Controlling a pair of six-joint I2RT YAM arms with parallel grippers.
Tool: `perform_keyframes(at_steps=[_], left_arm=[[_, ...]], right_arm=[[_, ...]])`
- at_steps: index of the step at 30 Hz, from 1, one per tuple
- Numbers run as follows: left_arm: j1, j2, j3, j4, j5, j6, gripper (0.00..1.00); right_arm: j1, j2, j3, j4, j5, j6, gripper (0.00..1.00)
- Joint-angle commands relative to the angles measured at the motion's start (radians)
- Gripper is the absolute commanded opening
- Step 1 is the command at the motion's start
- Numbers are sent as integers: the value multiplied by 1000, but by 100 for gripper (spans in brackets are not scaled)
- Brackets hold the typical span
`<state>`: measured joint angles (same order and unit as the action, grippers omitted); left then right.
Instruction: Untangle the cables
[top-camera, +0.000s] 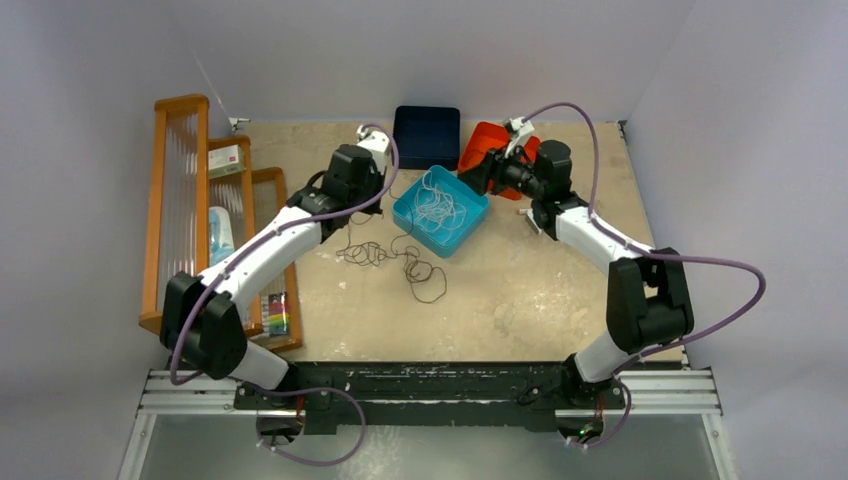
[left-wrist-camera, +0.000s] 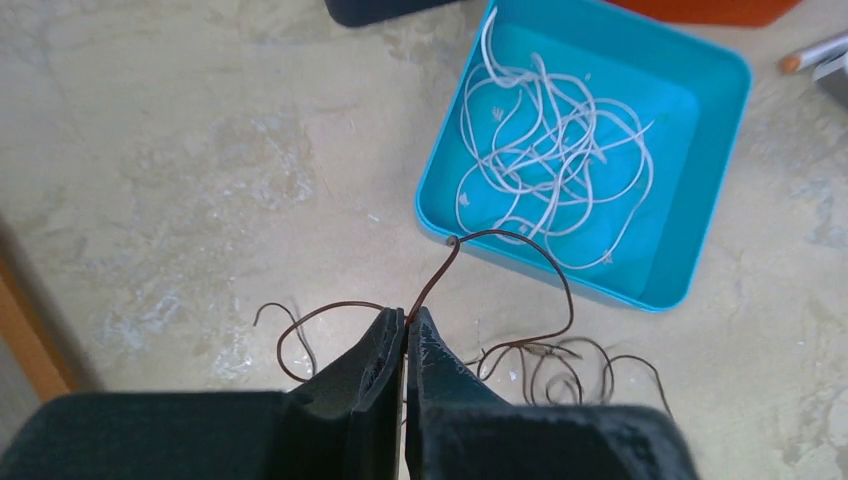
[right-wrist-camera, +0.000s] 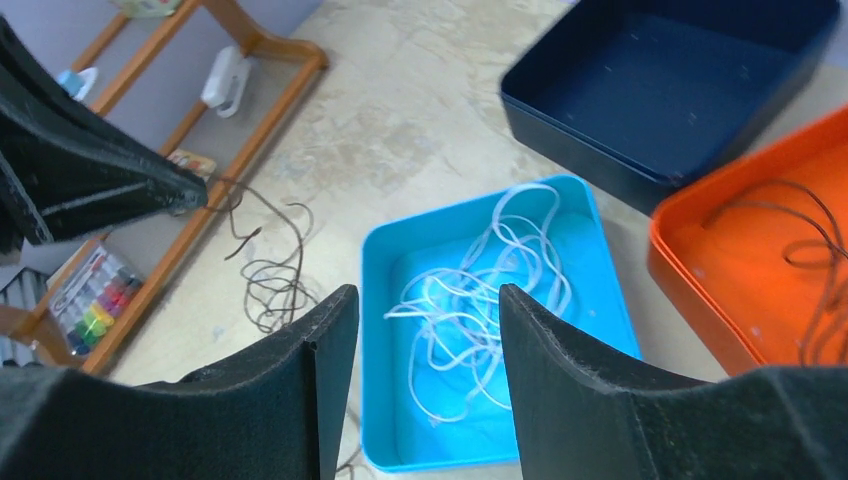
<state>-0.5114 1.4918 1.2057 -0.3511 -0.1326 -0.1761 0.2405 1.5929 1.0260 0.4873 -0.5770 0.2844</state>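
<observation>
Cables of two colours, white cables (left-wrist-camera: 555, 150) heaped in teal tray (left-wrist-camera: 690, 230) mid-worktop, dark brown cables (top-camera: 366, 254) tangled off its near edge, count unclear, left gripper (left-wrist-camera: 407, 318) pinched tight on one, right gripper (right-wrist-camera: 425, 295) parted, holding nothing, three trays, navy tray (right-wrist-camera: 680, 90), orange tray (right-wrist-camera: 740, 270), wooden rack (top-camera: 180, 105) labels unreadable

Left gripper (left-wrist-camera: 406, 328), jaws closed, pinches a brown cable (left-wrist-camera: 437, 280) beside teal tray (left-wrist-camera: 685, 120).

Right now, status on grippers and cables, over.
Left gripper shut on thin dark brown cable, rest tangled on table. Right gripper open, empty, near teal square plastic tray of white cables. Held cable's loop crosses tray edge.
</observation>
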Motion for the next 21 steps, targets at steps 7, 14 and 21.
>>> perform_keyframes(at_steps=[7,14,21], left_arm=[[-1,-180,143,-25,-30,-6,0],[-1,-213,210,-29,-12,-8,0],[-1,-239,237,-41,-1,-11,0]], right_arm=[[173,-53,34,190,-47,-117,62],[254,-6,81,272,-84,-118,66],[296,74,162,353,-103,-87,67]])
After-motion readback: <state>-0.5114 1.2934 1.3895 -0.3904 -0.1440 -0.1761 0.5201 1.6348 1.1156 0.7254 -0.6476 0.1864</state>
